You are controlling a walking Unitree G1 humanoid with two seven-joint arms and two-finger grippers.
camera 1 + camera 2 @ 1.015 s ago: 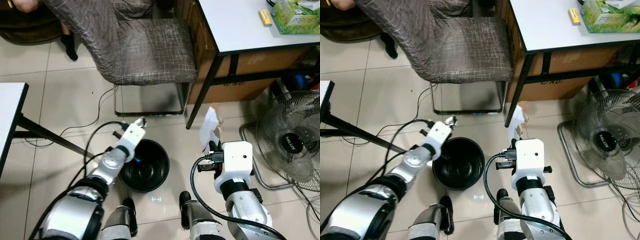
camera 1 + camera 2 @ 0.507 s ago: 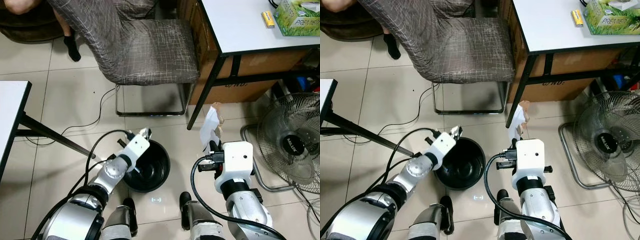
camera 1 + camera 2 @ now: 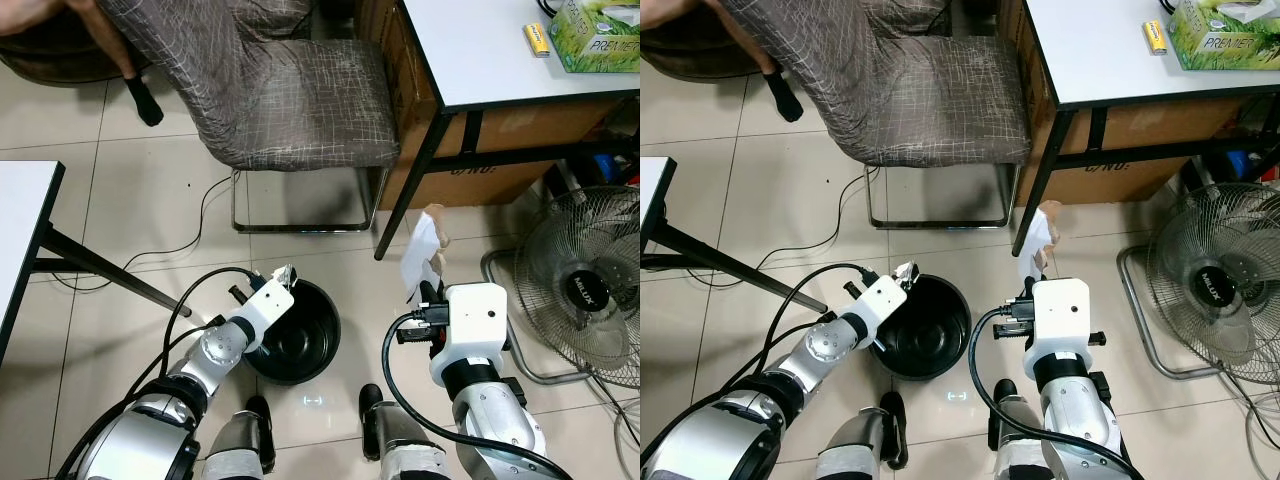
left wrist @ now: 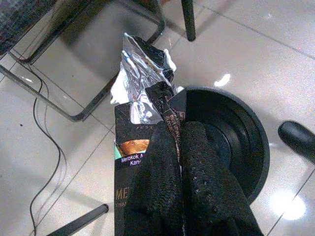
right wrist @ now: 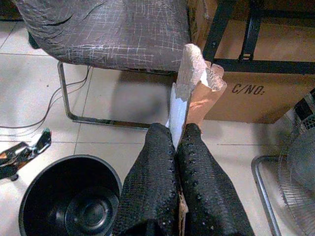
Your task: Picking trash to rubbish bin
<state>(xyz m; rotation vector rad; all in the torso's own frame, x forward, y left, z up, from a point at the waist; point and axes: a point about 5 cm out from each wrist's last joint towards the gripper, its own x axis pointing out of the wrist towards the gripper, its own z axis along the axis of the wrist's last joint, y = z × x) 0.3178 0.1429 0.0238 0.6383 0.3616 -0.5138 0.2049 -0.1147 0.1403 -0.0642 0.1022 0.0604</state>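
- Left end effector [image 4: 179,162]: fingers pressed together on a dark packet [image 4: 135,147] with a torn silver foil top; it sits at the far-left rim of the black bin [image 3: 295,335], which stands on the tiled floor between the two arms
- Packet axis: long axis runs along the fingers, foil end pointing away from the wrist and standing beside the rim; the packet is not yet over the opening, so a release now would probably miss
- Right end effector [image 5: 177,142]: fingers clamped on a torn piece of white and brown paper [image 3: 420,255], held well to the right of the bin, near the leg of the bench [image 3: 500,50]
- Paper axis: upright, ragged end pointing up and forward from the fingertips; judged to be waiting its turn, kept clear of the left arm
- Surroundings: a grey chair [image 3: 290,100] behind the bin, a fan [image 3: 590,290] on the right, a cardboard box [image 5: 246,93] under the bench
- Judged step: carry the packet over the opening and let go
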